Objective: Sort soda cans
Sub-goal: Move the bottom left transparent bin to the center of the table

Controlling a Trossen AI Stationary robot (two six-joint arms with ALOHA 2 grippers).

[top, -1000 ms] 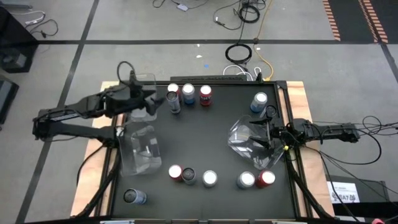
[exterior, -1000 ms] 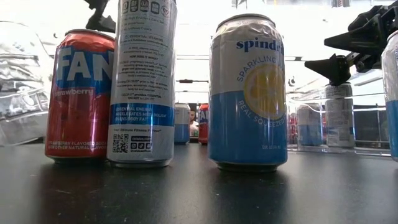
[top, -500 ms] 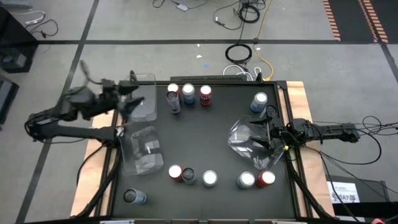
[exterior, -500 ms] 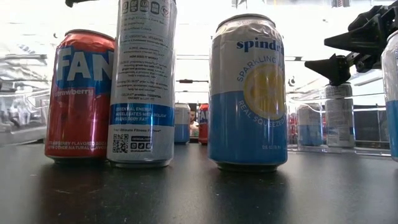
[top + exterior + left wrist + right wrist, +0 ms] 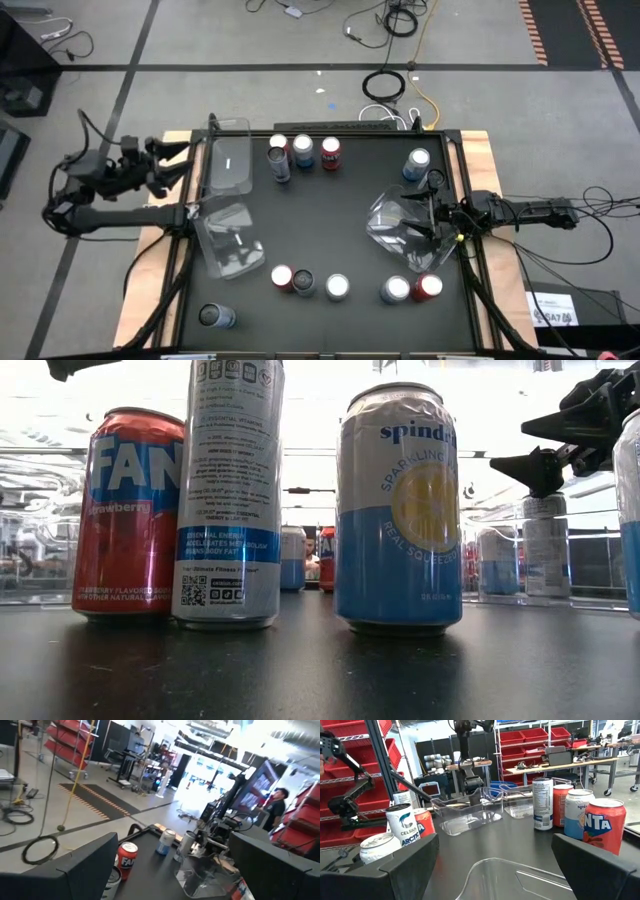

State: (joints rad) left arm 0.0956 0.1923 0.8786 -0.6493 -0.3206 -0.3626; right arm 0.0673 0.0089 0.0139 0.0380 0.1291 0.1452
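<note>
Soda cans stand upright on the black table. At the far side are a tall grey-white can (image 5: 280, 162), a blue-silver can (image 5: 303, 150), a red can (image 5: 330, 153) and another blue-silver can (image 5: 417, 163). Along the near side stands a row from a red can (image 5: 283, 278) to a red can (image 5: 428, 287), with one can (image 5: 215, 317) at the near left. My left gripper (image 5: 183, 162) is open, beyond the table's left edge. My right gripper (image 5: 418, 218) is open above a clear bin (image 5: 395, 240) and holds nothing.
Two more clear bins lie on the left: one at the far left (image 5: 230, 160), one nearer (image 5: 230, 242). The table's raised rim (image 5: 462, 200) runs under my right arm. People and red shelving show in the room beyond the table.
My left gripper has drawn back from over the far-left bin and the tall can toward the table's left edge, ending beyond that edge. The nearer clear bin on the left has turned a little.
</note>
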